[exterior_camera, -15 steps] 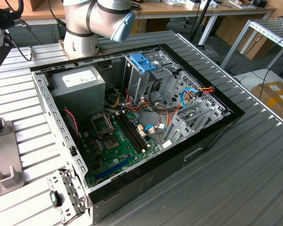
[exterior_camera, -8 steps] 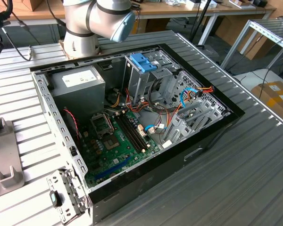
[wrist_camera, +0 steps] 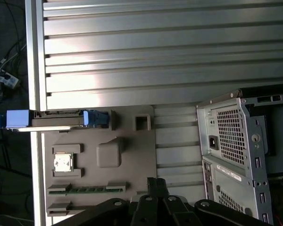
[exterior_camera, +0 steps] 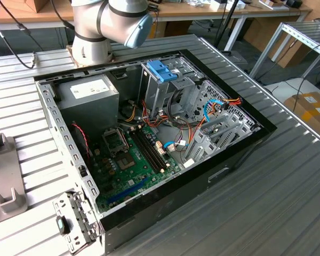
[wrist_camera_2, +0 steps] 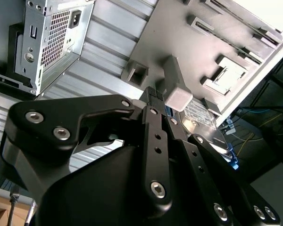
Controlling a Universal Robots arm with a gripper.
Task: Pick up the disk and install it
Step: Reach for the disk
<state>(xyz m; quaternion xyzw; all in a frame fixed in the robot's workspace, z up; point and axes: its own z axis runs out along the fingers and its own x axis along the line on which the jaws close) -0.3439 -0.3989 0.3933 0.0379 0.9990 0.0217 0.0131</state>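
Reaching for the disk, which is not yet picked up.

In the exterior view the open computer case (exterior_camera: 149,133) lies on the table (exterior_camera: 288,202) just beside the grey plate (exterior_camera: 5,176); its drive cage (exterior_camera: 154,98) is on the side far from the plate. In the first wrist view the disk (wrist_camera: 52,120) stands on its edge in a slot at the rim of the grey plate. The tool (wrist_camera: 157,181) hangs over the opposite side of the plate, well apart from the disk, and it looks pressed together with nothing in it. In the second wrist view the tool (wrist_camera_2: 160,99) points toward the plate, and the disk (wrist_camera_2: 203,115) is partly hidden behind it. I judge that the grasp calls for spreading the tool and lining it up with the thin body of the disk.
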